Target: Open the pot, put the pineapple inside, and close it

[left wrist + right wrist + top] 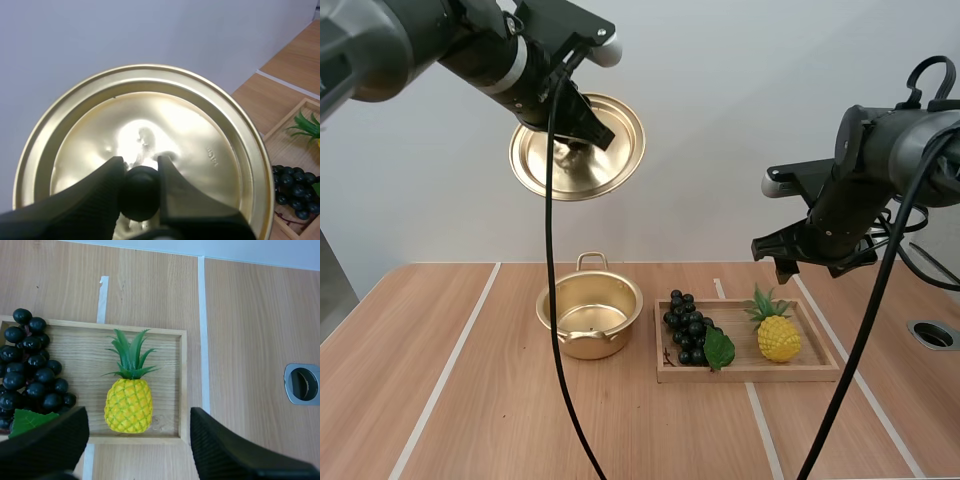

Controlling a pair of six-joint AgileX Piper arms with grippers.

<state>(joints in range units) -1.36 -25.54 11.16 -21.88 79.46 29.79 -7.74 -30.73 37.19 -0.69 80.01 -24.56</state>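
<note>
The gold pot [589, 317] stands uncovered on the table, nothing inside it. High above it my left gripper [582, 131] is shut on the black knob [141, 193] of the gold lid [578, 146], which is tilted with its top facing the camera; the lid [150, 145] fills the left wrist view. A yellow pineapple [777, 335] with a green crown lies at the right end of the wooden tray [750, 371]. My right gripper [798, 262] hangs open above the tray's right end, its fingers [227, 452] apart on either side of the pineapple [128, 403] below.
A bunch of dark grapes [692, 330] with a green leaf lies on the tray's left half. A round metal grommet [932, 334] is set into the table at the far right. White tape lines run across the wooden table.
</note>
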